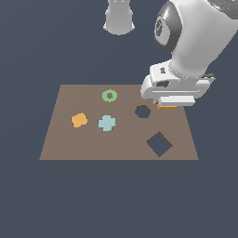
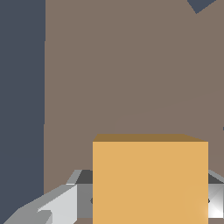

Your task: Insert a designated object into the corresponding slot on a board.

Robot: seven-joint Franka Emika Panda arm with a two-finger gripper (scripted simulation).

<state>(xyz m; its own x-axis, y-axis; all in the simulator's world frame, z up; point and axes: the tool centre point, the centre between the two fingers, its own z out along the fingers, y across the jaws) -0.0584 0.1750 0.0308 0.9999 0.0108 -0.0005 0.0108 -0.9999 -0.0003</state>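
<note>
Hanging at the exterior view's upper right, over the board's (image 1: 69, 139) far right corner: gripper (image 1: 167, 105), arm bent down from above. Pinching the block (image 1: 166, 107), only an orange sliver peeking beneath. Slot (image 1: 159, 144) lower, apart, unfilled.

Filling the wrist view's lower middle: block (image 2: 150, 181), clamped between grey fingers (image 2: 52, 205), board (image 2: 131, 78) behind.

The orange block (image 2: 150, 179) fills the foreground between the tool's fingers (image 2: 48, 205) — brown board (image 2: 131, 65) beyond.
</note>
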